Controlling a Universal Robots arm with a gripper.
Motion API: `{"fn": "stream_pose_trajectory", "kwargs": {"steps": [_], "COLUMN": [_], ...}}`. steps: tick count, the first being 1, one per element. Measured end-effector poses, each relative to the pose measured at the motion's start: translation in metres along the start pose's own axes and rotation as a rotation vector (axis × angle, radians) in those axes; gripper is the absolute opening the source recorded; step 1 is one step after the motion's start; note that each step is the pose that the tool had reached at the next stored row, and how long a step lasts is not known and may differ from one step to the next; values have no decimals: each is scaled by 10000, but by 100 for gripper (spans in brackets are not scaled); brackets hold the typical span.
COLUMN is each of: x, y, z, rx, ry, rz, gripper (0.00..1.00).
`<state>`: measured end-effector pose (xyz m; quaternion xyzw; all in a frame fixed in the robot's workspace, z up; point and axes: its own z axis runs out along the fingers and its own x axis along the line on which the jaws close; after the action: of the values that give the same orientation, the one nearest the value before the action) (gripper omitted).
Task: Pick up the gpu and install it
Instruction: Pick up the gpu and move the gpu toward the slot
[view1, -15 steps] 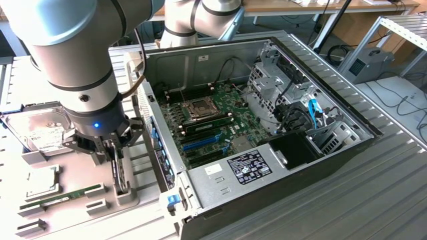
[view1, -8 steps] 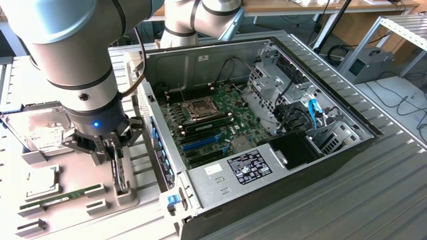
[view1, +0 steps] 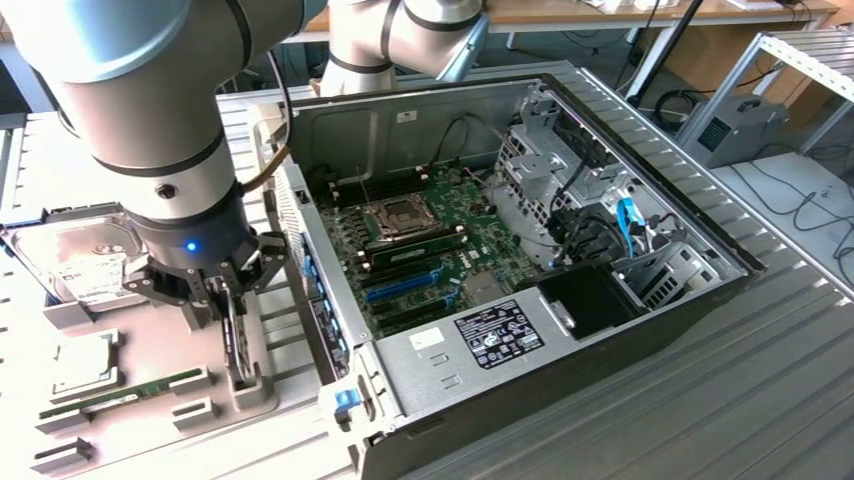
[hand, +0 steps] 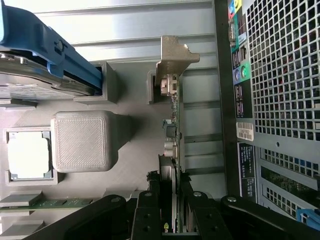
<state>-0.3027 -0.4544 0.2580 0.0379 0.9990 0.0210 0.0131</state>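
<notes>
The gpu (view1: 239, 350) stands edge-on in a slot of the grey holder tray (view1: 147, 430), just to the exterior view's left of the open computer case. In the wrist view the gpu (hand: 173, 135) runs away from the fingers as a thin green board. Its silver end bracket (hand: 172, 60) is at the far end. My gripper (view1: 230, 305) hangs straight down over the card. In the wrist view my gripper (hand: 170, 212) has one black finger pressed against each face of the card, so it is shut on it. The card still sits in its holder.
The open computer case (view1: 694, 300) lies on the table, with its motherboard (view1: 427, 225) and blue slots (view1: 400, 287) exposed. Its perforated rear panel (hand: 285, 75) is close beside the card. On the tray are a hard drive (view1: 80, 255), a CPU (view1: 83, 372) and a RAM stick (view1: 120, 392).
</notes>
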Motion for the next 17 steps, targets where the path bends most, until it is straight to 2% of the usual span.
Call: {"fn": "stream_pose_trajectory", "kwargs": {"steps": [17], "x": [-2], "y": [3], "z": [-62], "rx": [0], "ry": [0], "rz": [0], "gripper": [26]}}
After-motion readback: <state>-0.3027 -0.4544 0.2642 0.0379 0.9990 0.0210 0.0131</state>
